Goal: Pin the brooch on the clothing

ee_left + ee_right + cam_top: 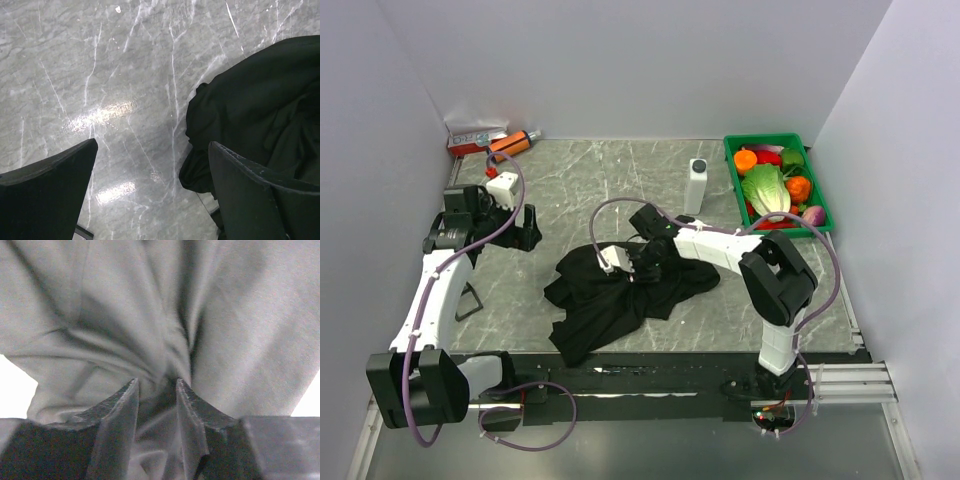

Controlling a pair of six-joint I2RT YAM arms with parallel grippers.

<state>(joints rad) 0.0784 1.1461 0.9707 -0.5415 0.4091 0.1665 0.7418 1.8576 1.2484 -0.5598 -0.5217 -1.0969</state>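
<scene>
desk (pixel 620 180) of grey marbled stone carries a black shirt (pixel 610 300), crumpled in a loose heap on it. to the right of the shirt and further back sits a green tray (pixel 760 140) filled with vegetables. a white bottle (pixel 697 185) stands upright behind the shirt, between it and the tray. right fingers (pixel 122 420) rest on top of the shirt, parted and opening, with none of its cloth pinched between them. left fingers (pixel 60 185) hover to the left of the shirt, apart from it and spread wide over bare stone, the shirt's rumpled edge showing just past one tip.
</scene>
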